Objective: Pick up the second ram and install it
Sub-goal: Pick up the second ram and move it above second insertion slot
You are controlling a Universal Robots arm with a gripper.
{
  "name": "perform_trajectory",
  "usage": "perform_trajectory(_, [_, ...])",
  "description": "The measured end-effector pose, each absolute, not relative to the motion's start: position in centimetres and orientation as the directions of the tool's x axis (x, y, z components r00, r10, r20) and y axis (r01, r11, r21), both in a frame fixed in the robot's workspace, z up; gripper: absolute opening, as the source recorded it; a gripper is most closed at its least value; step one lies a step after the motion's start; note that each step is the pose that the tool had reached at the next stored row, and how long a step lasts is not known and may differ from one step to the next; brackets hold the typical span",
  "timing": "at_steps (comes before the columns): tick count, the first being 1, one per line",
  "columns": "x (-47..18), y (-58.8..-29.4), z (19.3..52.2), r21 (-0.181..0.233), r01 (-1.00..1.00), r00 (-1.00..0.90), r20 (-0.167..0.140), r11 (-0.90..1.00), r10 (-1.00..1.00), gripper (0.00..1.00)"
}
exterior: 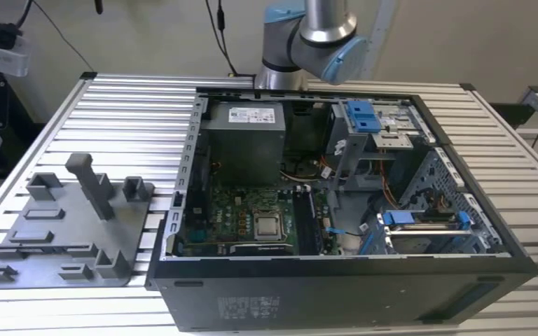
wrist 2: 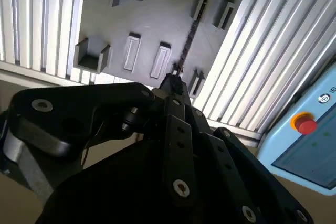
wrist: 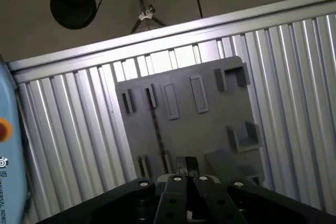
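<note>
In the first wrist view the gripper (wrist: pixel 186 165) was seen poised above the grey tray (wrist: pixel 210 129), its fingers (wrist: pixel 192 164) apparently drawn together with nothing gripped between them. Beneath it the second ram (wrist: pixel 156 124) was held on its long edge between the tray's slotted posts, apparently so that its upper edge was offered to a grasp from above. Farther off, in the exterior view, the open computer case (exterior: pixel 344 294) was laid on the slatted worktop (exterior: pixel 129 119) beside the tray, its motherboard (exterior: pixel 232 210) turned upward, presumably so the stick could be pressed in from above.
</note>
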State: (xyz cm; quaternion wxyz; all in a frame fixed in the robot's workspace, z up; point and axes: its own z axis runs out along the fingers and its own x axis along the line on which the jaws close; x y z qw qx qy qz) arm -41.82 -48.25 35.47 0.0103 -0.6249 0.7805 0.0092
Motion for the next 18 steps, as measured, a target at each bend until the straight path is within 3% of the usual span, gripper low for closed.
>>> perform_trajectory(12, [-41.82, -48.26, 35.36, -0.001, -0.987, -0.16, -0.029, 0.16, -0.987, 0.11])
perform_trajectory(15, [-41.82, -48.26, 35.36, -0.001, -0.987, -0.16, -0.029, 0.16, -0.987, 0.18])
perform_trajectory(17, [-41.82, -48.26, 35.36, -0.001, -0.987, -0.16, -0.029, 0.16, -0.987, 0.3])
perform_trajectory(18, [-41.83, -48.25, 35.36, -0.001, -0.987, -0.16, -0.029, 0.16, -0.987, 0.3])
